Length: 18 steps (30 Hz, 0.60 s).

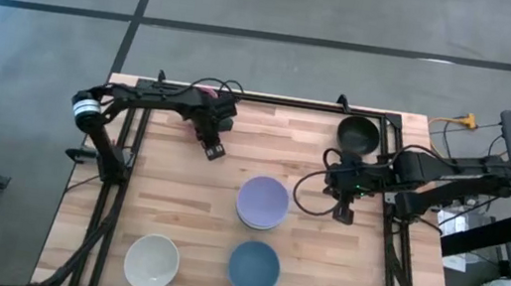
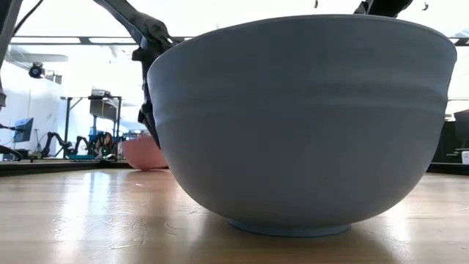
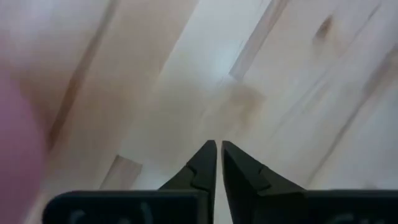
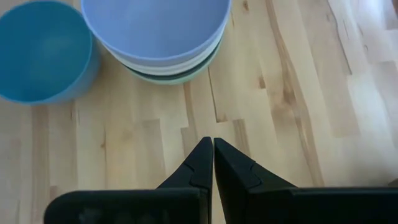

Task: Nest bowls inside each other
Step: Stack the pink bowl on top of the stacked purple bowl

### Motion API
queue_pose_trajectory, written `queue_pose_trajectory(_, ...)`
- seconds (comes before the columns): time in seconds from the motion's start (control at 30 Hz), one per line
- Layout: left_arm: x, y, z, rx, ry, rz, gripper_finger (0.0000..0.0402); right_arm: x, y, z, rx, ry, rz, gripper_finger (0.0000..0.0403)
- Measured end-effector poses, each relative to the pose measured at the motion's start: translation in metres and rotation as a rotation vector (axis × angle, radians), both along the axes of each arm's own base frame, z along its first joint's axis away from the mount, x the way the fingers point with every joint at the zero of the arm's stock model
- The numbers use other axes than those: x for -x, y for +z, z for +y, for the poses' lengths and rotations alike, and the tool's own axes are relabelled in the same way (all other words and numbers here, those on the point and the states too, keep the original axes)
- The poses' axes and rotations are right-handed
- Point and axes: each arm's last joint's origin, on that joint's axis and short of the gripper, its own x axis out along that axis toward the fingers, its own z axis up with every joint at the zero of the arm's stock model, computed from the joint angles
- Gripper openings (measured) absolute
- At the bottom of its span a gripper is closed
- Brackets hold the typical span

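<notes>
A stack of nested bowls (image 1: 262, 202) stands mid-table with the lavender bowl (image 4: 155, 28) on top; white, dark and mint green rims (image 4: 180, 77) show under it. The blue bowl (image 1: 253, 267) and a white bowl (image 1: 152, 261) rest on their bases near the near edge. A black bowl (image 1: 358, 132) sits at the far right. The pink bowl (image 2: 143, 154) is at the far edge, mostly hidden under the left arm. My left gripper (image 1: 215, 149) is shut over bare wood near the pink bowl (image 3: 12, 155). My right gripper (image 1: 344, 214) is shut, right of the stack.
In the low view the blue bowl (image 2: 300, 125) fills most of the picture. Bare wood (image 1: 169, 191) lies between the left gripper and the stack. Black frame rails (image 1: 390, 252) run along the table's sides, and cables (image 1: 453, 126) lie past the right edge.
</notes>
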Motion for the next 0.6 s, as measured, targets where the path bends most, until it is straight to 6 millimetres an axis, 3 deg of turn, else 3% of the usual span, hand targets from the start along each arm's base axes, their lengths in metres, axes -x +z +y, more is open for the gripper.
queue_pose_trajectory(0.2,0.012,0.043,-0.007,-0.065,0.06,-0.134,0.0002,0.003,-0.003,0.0,0.002,0.001,0.008,0.0009)
queue_pose_trajectory(0.4,0.023,0.081,-0.003,-0.322,0.076,-0.226,0.0033,0.001,-0.01,0.0,0.021,0.03,0.018,0.0009)
queue_pose_trajectory(0.5,0.023,0.082,0.007,-0.343,0.097,-0.256,0.0071,0.0,-0.013,0.0,0.021,0.032,0.011,0.0009)
queue_pose_trajectory(0.6,0.022,0.067,0.018,-0.286,0.139,-0.209,0.0115,0.0,-0.013,0.0,0.019,0.031,0.005,0.0009)
